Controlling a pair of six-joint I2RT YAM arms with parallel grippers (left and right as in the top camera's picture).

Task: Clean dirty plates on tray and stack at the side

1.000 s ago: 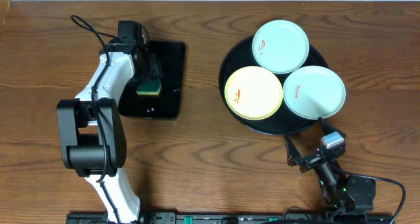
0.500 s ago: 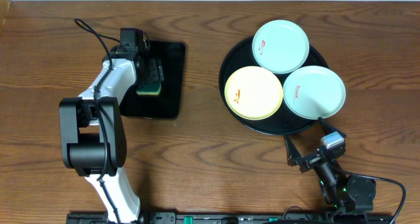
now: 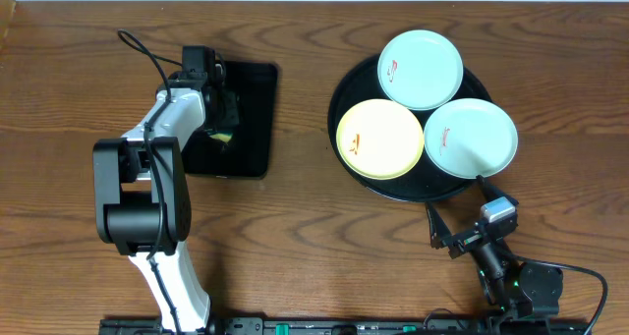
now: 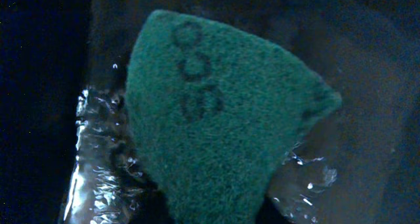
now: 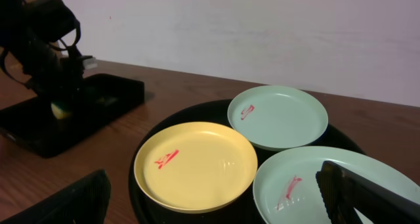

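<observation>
Well to the left of the round black tray (image 3: 337, 99), the left end effector (image 3: 221, 114) is lowered over a smaller rectangular black tray (image 3: 254, 119) on the wooden tabletop (image 3: 295, 247). It sits directly above a sponge (image 4: 216, 119). From overhead only a yellow corner of the sponge shows. In the left wrist view the green scouring face fills the frame, tilted, with wet glints on the dark surface beneath it. The fingers cannot be made out there, so whether this end effector is clenched on the sponge cannot be told. All three plates lie on the round tray. The yellow plate (image 3: 380, 139) occupies the tray's left side. One mint plate (image 3: 421, 70) sits at the tray's far edge and overhangs the rim. The second mint plate (image 3: 470, 137) sits at the tray's right side and also overhangs the rim. The three plate edges meet near the tray's centre, and each plate carries a small red smear. Just beside the tray's near rim, the right end effector (image 3: 454, 195) is released, fingers spread wide and pointing at the tray, grasping nothing.
</observation>
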